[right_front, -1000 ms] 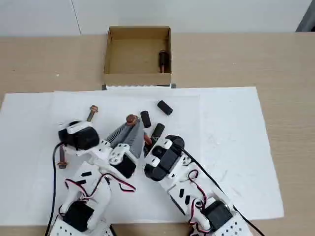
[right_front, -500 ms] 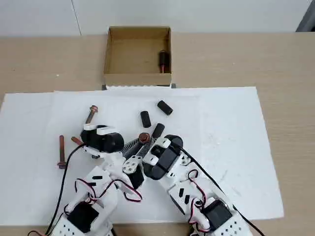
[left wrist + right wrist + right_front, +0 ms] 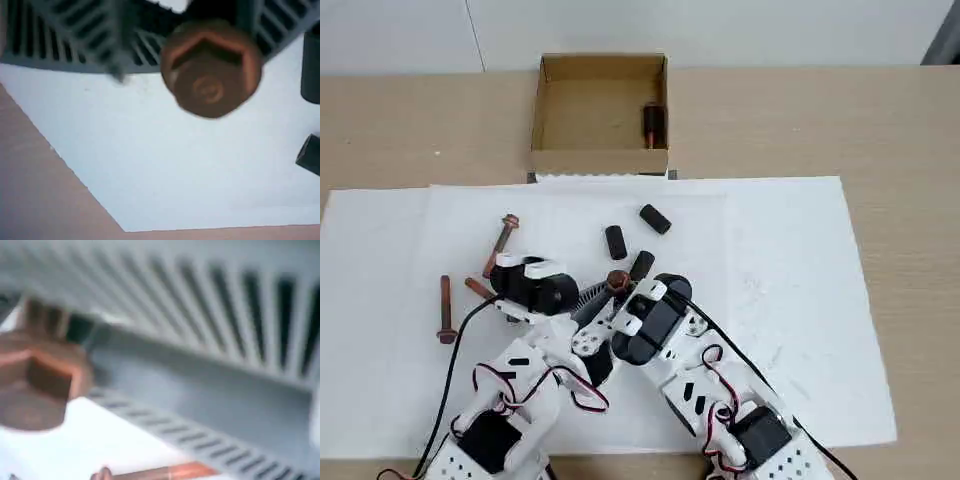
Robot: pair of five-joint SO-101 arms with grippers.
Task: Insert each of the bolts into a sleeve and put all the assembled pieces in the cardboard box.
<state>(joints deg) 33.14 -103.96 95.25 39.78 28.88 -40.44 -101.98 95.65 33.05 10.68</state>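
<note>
My left gripper (image 3: 604, 291) is shut on a copper bolt, whose hex head (image 3: 617, 281) (image 3: 210, 75) shows between the grey ribbed fingers (image 3: 75, 40). It sits right against the right arm's wrist (image 3: 650, 315). A black sleeve (image 3: 641, 265) lies just beyond that wrist. The right wrist view shows the bolt head (image 3: 35, 385) beside a ribbed grey finger (image 3: 210, 375). Two more sleeves (image 3: 615, 241) (image 3: 655, 219) lie on the white sheet. The cardboard box (image 3: 548, 110) holds one assembled piece (image 3: 652, 122).
Three loose bolts lie to the left on the sheet (image 3: 790, 280): one (image 3: 501, 238) near the left arm's motor, one (image 3: 445, 308) farther left, one (image 3: 475, 288) partly under the arm. Another bolt (image 3: 165, 472) lies below in the right wrist view.
My left gripper has swung with the bolt toward the right arm and back toward the near edge. The right arm has hardly moved.
</note>
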